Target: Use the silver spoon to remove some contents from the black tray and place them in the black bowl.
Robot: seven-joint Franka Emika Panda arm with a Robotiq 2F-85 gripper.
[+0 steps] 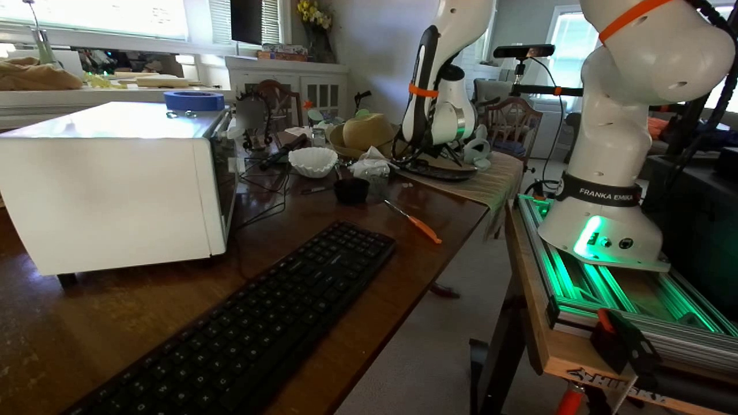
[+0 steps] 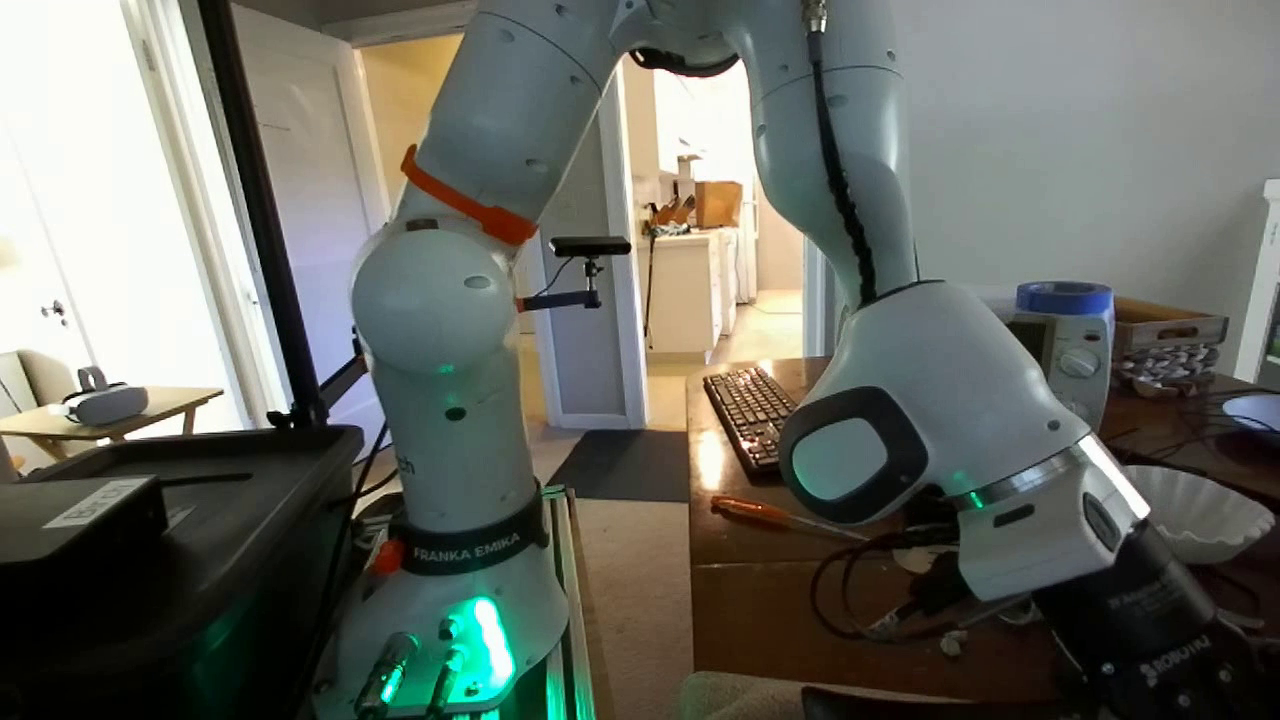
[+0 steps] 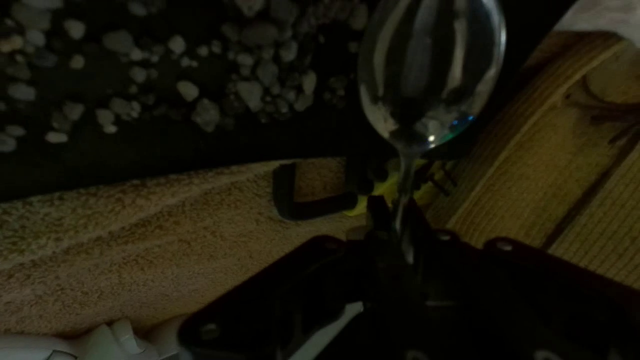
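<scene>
In an exterior view, a fluted white bowl (image 1: 312,165), then just right a small black bowl (image 1: 351,193), likely the target! Over to the wrist view: black tray (image 3: 125,159) at left, pale pebbles (image 3: 250,95) strewn across it, and right of them the silver spoon (image 3: 432,75), handle clenched in the gripper (image 3: 396,217), no stone clearly aboard. Scooping looks in hand; next, dip the tip under those pebbles, lift level.

Bright windows (image 1: 95,17), pale walls (image 2: 1080,150), white cabinet (image 1: 294,72), wooden chairs (image 1: 515,118), carpeted floor (image 1: 424,346), dark mat (image 2: 630,468) before a lit doorway (image 2: 775,265)
</scene>
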